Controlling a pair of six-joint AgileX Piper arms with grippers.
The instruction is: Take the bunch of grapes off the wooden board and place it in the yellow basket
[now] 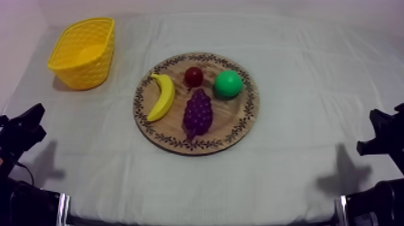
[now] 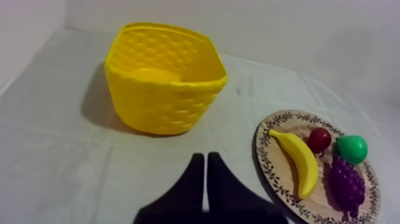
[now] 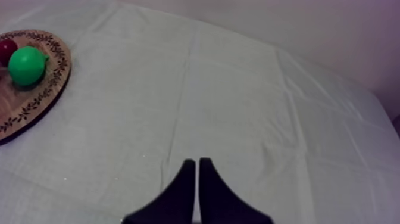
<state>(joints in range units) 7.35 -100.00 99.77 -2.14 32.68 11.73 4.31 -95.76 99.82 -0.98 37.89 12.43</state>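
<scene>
Bunch of grapes [image 1: 198, 114]: purple, lies flat on the near middle of the wooden board [image 1: 243, 129], with its wide end far and its narrow tip near; nothing holds it.
Neighbours: banana [image 1: 162, 96] just beside it on the left; small red fruit [image 1: 193, 76] just beyond its far end; green pear [image 1: 228, 84] to its far right, a little apart.
Yellow basket [image 1: 90, 75]: upright at the far left of the surface [image 1: 300, 168], well apart from the board, with nothing seen inside.
Left claw [image 2: 205, 156]: fingers pressed together in a narrow wedge, holding nothing, raised well above the table at the left.
Right claw [image 3: 194, 161]: fingers likewise together on nothing, over bare cloth [image 3: 238, 107] at the near right.
Handling, as a judgement: being a toy, it is probably light and fairly stiff; the knobbly skin should give grip, though the rounded beads may slip from a pinch at the thin tip.
Where to hold: across the wide far half, one finger on each side; the gap on the banana side is tight and needs care.
Likely arm: the left, since the basket is on its side.
Progress: not begun; the claw must part first.
</scene>
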